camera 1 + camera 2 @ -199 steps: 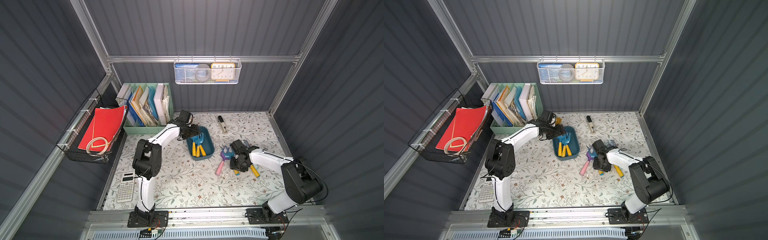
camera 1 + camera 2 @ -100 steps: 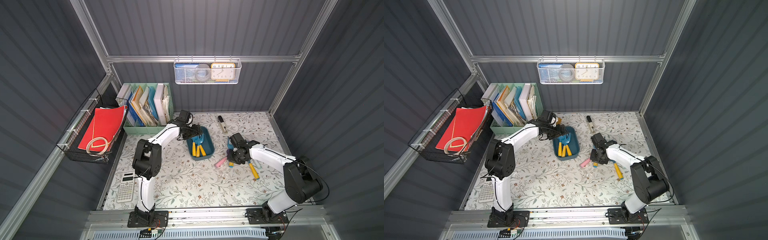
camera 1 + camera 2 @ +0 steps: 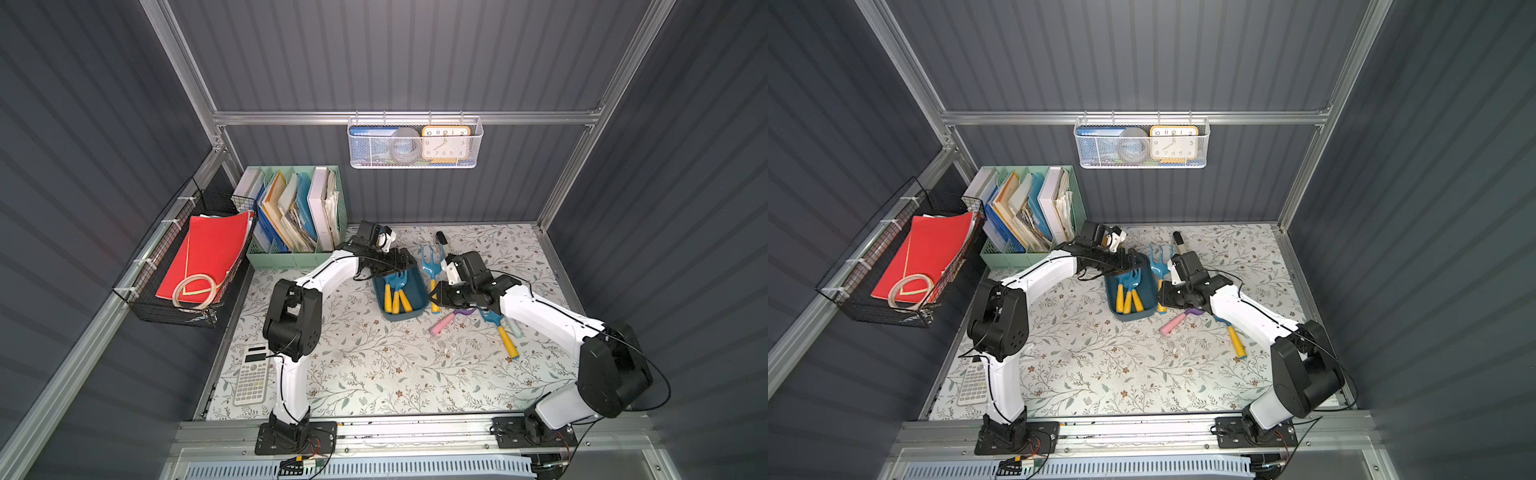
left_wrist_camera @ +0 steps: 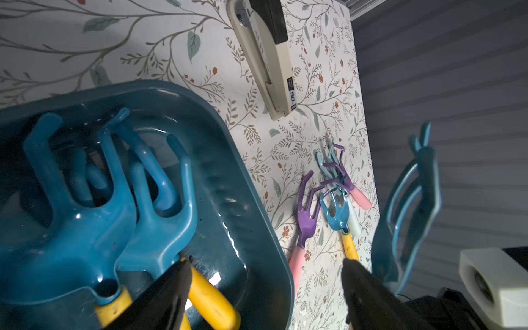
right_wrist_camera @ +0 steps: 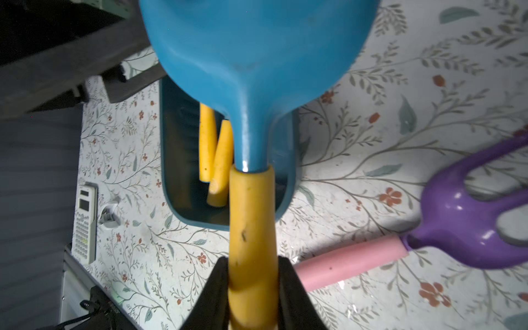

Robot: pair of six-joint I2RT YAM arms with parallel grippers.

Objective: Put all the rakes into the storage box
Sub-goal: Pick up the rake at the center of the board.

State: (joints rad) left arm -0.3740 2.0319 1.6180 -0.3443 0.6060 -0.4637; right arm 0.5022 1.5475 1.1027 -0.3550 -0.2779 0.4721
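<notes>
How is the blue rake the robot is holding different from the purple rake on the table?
The blue rake has a yellow handle; the purple rake has a pink one. The blue rake is clamped in the right gripper and lifted beside the storage box; the purple rake lies loose on the table. Both have pronged heads.

Storage box, dark teal, on floral tabletop; three blue rakes with yellow handles lying inside, overlapped. Left gripper fingers spread wide, one over the box interior, one outside its rim. Cream-and-black stapler beyond the box. Purple rakes with pink handles and a blue rake clustered near the tabletop edge. Another blue rake raised off the tabletop, blurred.
</notes>
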